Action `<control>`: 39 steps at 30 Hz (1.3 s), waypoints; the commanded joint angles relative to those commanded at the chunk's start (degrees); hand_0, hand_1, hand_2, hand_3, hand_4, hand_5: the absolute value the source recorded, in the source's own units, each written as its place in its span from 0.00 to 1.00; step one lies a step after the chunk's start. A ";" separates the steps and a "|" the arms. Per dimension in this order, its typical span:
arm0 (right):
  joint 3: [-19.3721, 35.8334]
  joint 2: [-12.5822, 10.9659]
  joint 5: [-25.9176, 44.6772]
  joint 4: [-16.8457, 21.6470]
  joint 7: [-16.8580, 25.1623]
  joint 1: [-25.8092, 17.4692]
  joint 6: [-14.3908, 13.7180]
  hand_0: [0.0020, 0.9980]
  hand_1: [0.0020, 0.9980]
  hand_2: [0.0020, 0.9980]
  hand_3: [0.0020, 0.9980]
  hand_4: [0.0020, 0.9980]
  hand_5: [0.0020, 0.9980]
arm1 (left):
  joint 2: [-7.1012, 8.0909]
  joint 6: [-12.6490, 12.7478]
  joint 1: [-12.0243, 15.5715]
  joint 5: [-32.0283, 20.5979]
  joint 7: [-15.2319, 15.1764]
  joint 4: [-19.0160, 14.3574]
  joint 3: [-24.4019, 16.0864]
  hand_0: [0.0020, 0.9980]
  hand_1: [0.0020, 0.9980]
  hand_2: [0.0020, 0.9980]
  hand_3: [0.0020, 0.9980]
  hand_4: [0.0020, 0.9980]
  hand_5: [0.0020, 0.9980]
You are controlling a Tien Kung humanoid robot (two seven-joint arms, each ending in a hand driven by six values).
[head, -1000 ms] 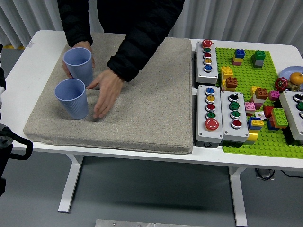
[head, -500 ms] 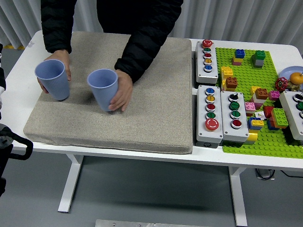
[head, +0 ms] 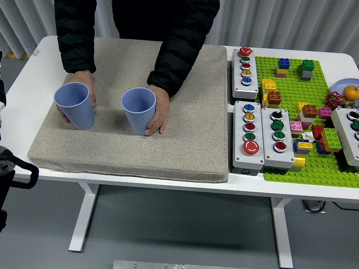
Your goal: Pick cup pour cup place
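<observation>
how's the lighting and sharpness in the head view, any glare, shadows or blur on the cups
Head view: even, soft light, no glare on the white table; both blue cups, left and right, look sharp, with only faint shadows on the grey mat; the person's hands show no motion blur.

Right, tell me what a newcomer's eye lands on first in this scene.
Two blue cups stand upright on the grey mat, the left cup and the right cup, each held by one of the hands of a person in a black jacket leaning in from the far side. To the right, the green brick baseplate with coloured blocks and the button boxes draw the eye. The robot's left hand rests at the left edge.
</observation>
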 joint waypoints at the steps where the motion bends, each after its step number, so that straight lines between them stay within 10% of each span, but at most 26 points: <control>1: -0.04 0.00 0.06 0.00 0.02 0.01 -0.01 0.71 0.65 0.62 0.59 0.00 0.07 | 0.01 0.04 -0.02 0.21 0.02 0.08 0.01 0.96 0.94 1.00 1.00 0.75 1.00; 12: 0.10 0.01 0.09 0.00 0.11 0.04 0.03 0.71 0.65 0.62 0.59 0.00 0.07 | 0.77 -0.12 2.11 4.59 1.46 0.42 -0.05 0.96 0.94 1.00 1.00 0.88 1.00; 13: 0.14 0.00 -0.02 0.00 0.11 0.06 0.07 0.71 0.65 0.62 0.59 0.00 0.06 | 0.85 -0.17 2.23 5.04 1.53 0.53 0.01 0.95 0.94 1.00 1.00 0.98 0.83; 18: 0.31 -0.04 -0.31 0.00 0.09 0.18 0.21 0.71 0.65 0.62 0.59 0.00 0.06 | 1.07 -0.33 3.02 9.02 2.18 1.07 0.33 0.95 0.94 1.00 1.00 0.98 0.83; 19: 0.30 -0.05 -0.29 0.00 0.10 0.19 0.22 0.71 0.65 0.62 0.59 0.00 0.06 | 1.08 -0.36 3.17 9.65 2.28 1.16 0.36 0.96 0.94 1.00 1.00 0.95 0.48; 24: 0.38 -0.06 -0.37 0.00 0.12 0.19 0.26 0.71 0.65 0.62 0.59 0.00 0.06 | 1.53 -1.50 5.33 14.19 3.64 1.60 0.67 0.96 0.94 1.00 1.00 0.95 0.48; 25: 0.41 -0.06 -0.42 0.00 0.12 0.18 0.27 0.71 0.65 0.62 0.59 0.00 0.06 | 1.62 -1.91 5.78 14.90 3.93 1.55 0.75 0.97 0.96 1.00 1.00 0.91 0.28; 39: 0.90 0.02 -1.42 0.00 -0.13 -0.04 0.47 0.71 0.65 0.62 0.59 0.00 0.06 | 3.03 -6.86 11.71 20.23 5.77 -1.15 3.02 1.00 1.00 1.00 1.00 0.89 0.20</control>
